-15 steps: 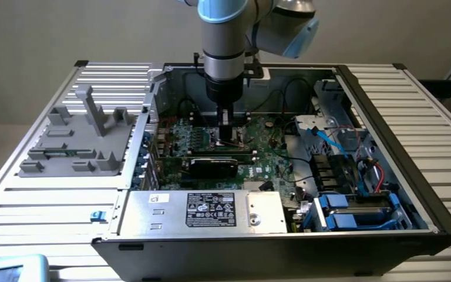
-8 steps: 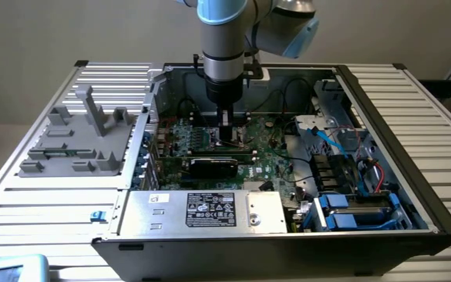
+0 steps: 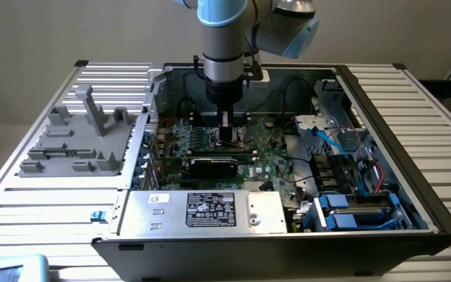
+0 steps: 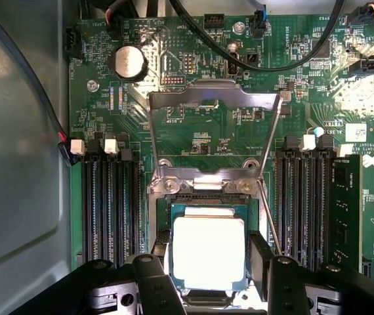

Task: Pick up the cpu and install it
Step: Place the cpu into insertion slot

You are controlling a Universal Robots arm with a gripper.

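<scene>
The cpu (image 4: 208, 252) is a flat square chip with a pale metal top and a thin green edge. It sits between my gripper (image 4: 210, 259) fingers, whose black pads (image 4: 260, 259) press on two opposite edges. It is right over the open socket (image 4: 207, 197) on the green motherboard (image 4: 207, 141); I cannot tell whether it is seated. The socket's metal load plate (image 4: 213, 98) is flipped open. In the exterior view the gripper (image 3: 227, 140) reaches straight down into the open computer case (image 3: 382, 111), low over the board.
Black memory slots (image 4: 111, 203) flank the socket on both sides, with a thin lever (image 4: 269, 216) beside it. A black graphics card (image 3: 214, 166) and the silver power supply (image 3: 202, 210) lie nearer the case front. Cables cross the board. A grey fixture (image 3: 77, 141) stands at the exterior view's left.
</scene>
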